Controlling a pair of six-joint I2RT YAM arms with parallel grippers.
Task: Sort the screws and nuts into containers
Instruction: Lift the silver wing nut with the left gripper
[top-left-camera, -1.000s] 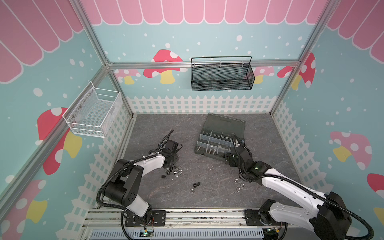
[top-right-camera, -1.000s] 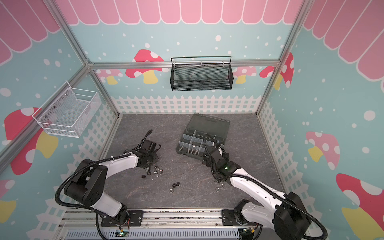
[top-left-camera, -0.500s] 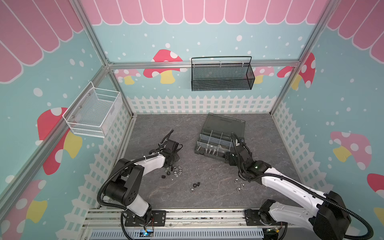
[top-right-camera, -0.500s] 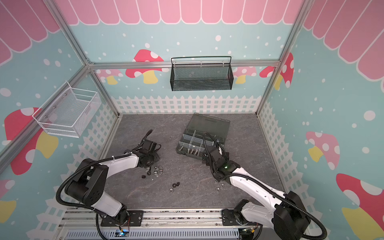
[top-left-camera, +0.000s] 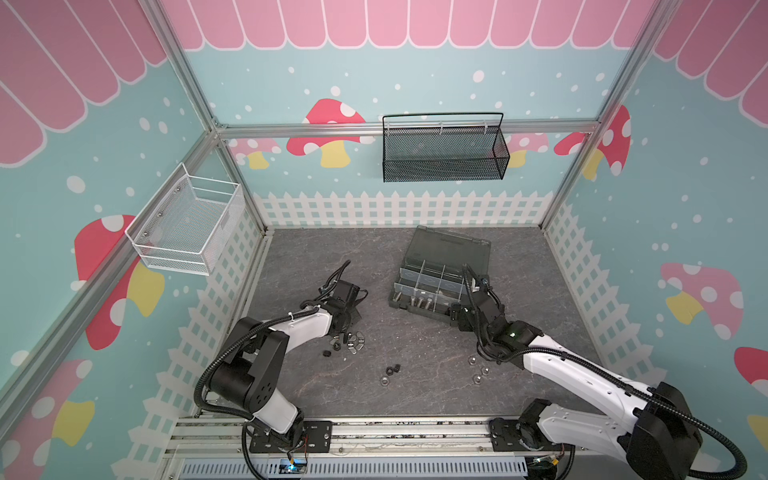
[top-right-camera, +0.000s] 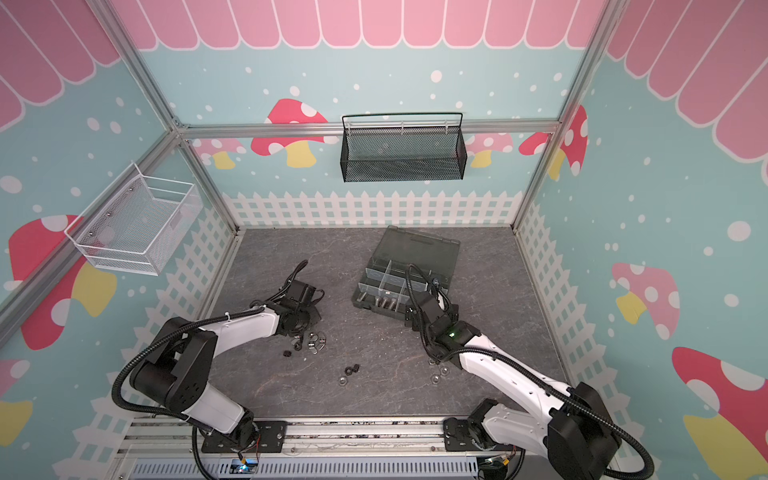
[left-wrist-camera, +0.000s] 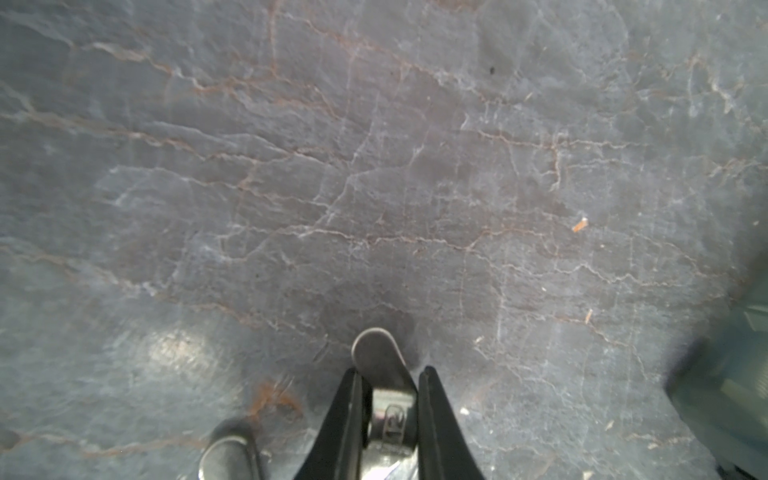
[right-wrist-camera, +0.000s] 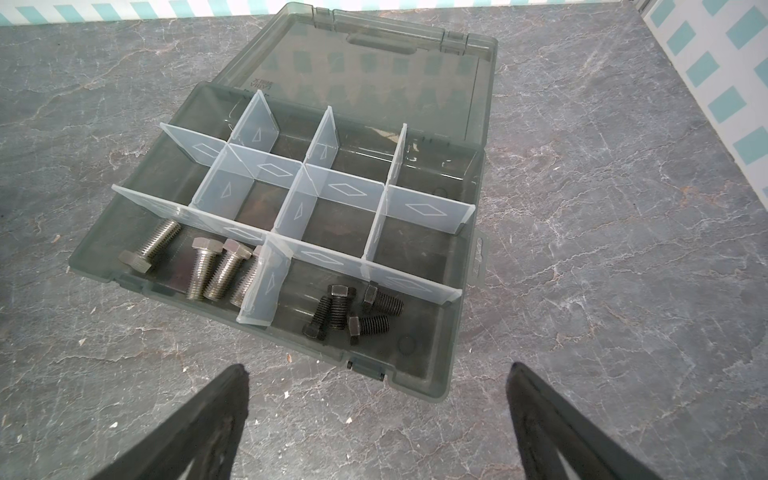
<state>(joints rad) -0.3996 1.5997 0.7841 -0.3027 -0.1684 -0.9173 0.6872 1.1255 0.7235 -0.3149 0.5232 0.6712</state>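
My left gripper (left-wrist-camera: 390, 376) is shut on a silver wing nut (left-wrist-camera: 379, 353) just above the slate floor; a second wing nut (left-wrist-camera: 226, 451) lies beside it. In both top views that gripper (top-left-camera: 345, 323) is at the edge of a heap of loose nuts (top-left-camera: 352, 340). Black nuts (top-left-camera: 392, 369) and silver nuts (top-left-camera: 478, 370) lie further out. My right gripper (right-wrist-camera: 376, 370) is open and empty, in front of the containers (right-wrist-camera: 451, 345), an open organiser box (top-left-camera: 440, 274). Silver screws (right-wrist-camera: 208, 270) and black screws (right-wrist-camera: 353, 309) fill two front compartments.
A black mesh basket (top-left-camera: 444, 151) hangs on the back wall and a white wire basket (top-left-camera: 187, 226) on the left wall. The box's lid (right-wrist-camera: 374, 62) lies open behind it. The white fence walls (top-left-camera: 399, 208) close the floor in on three sides.
The left gripper's fingers have closed onto the wing nut. Both arms have stayed nearly where they were, and the right gripper is as wide as before.
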